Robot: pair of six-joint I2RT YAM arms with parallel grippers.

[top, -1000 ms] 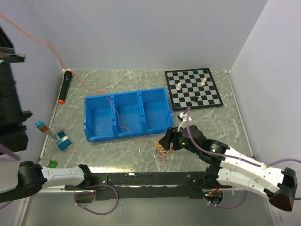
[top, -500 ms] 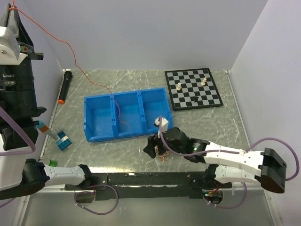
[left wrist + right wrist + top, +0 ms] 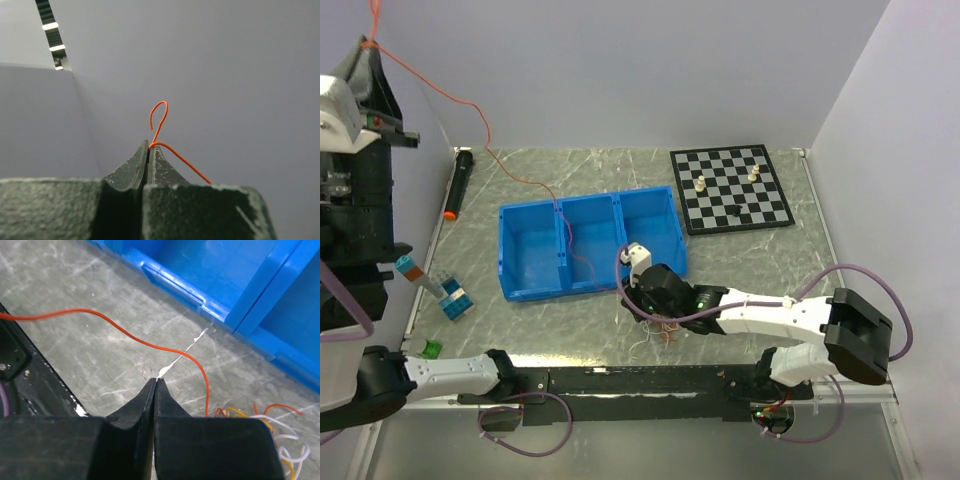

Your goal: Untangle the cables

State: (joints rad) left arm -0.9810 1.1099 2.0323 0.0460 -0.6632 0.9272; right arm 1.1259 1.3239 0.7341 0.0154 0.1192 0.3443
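Observation:
A long orange-red cable [image 3: 485, 140] runs from high at the left, down over the blue bin, to a tangle of red, orange and white cables [image 3: 665, 326] on the table in front of the bin. My left gripper [image 3: 370, 45] is raised high at the far left and is shut on this cable [image 3: 180, 159]; its tips [image 3: 149, 146] pinch it just below a curled free end. My right gripper [image 3: 156, 380] is shut just above the table, left of the tangle [image 3: 265, 425]. The red cable [image 3: 150, 344] passes beyond its tips, and nothing shows between the jaws.
A blue three-compartment bin [image 3: 530, 208] stands mid-table, its front wall [image 3: 260, 305] close ahead of my right gripper. A chessboard [image 3: 770, 205] with a few pieces lies at the back right. A black marker [image 3: 458, 185] and small coloured blocks [image 3: 450, 298] lie at the left.
My right arm has swung left across the tangle and its gripper has gone from open to shut. The left gripper stays shut on the red cable, held high.

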